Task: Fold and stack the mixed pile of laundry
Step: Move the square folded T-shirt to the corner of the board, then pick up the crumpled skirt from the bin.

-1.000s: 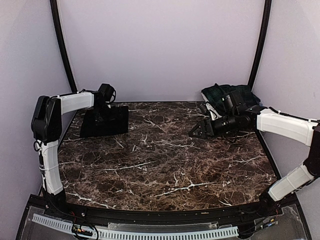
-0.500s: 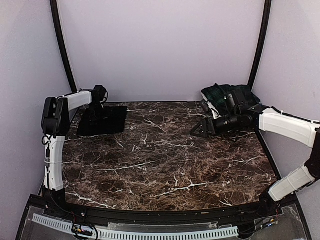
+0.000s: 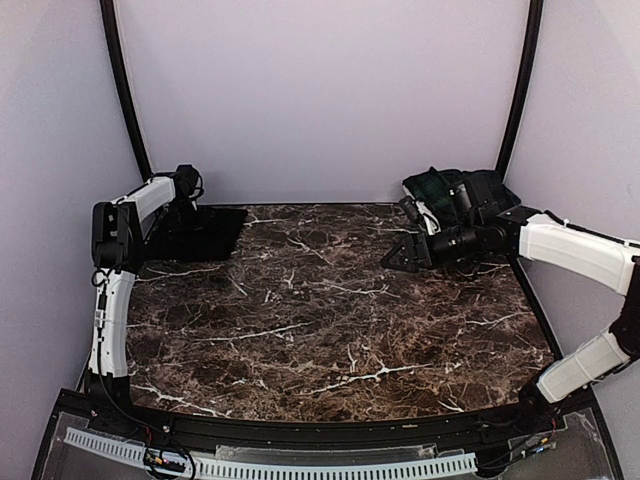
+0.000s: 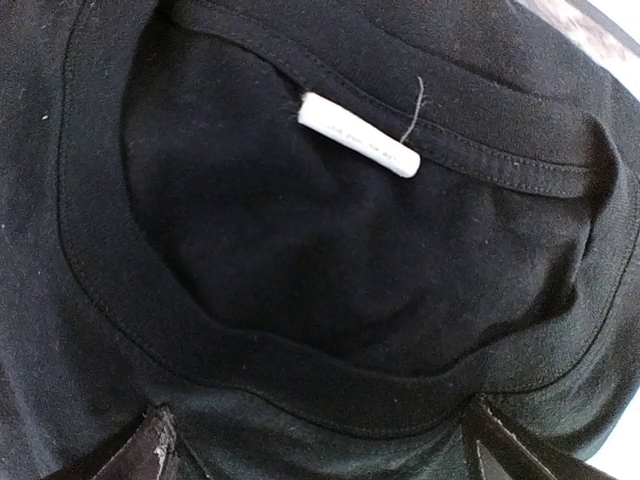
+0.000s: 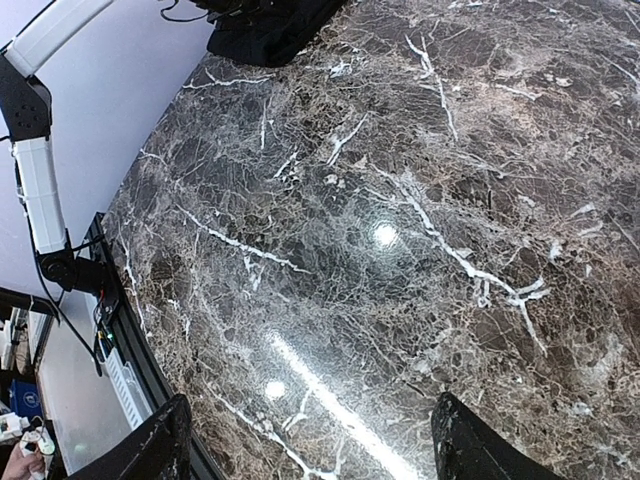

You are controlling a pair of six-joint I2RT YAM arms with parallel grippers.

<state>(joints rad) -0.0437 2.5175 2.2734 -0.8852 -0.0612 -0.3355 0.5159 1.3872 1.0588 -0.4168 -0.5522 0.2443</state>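
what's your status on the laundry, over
Left gripper open, close over black shirt, far left. Right gripper open, empty, above marble table. Tartan pile heaped far right corner. No obstruction seen.

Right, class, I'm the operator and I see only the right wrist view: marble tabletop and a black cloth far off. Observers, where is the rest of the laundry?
Observer: Out of your view. A dark tartan pile sits at the table's far right corner, beyond your right gripper.
Operator: What is that black cloth?
Observer: A black shirt. The left wrist view shows its neckline and a white label.
Operator: Is the left gripper holding it?
Observer: It doesn't look so. The left gripper is open over the neckline, its fingers spread wide.
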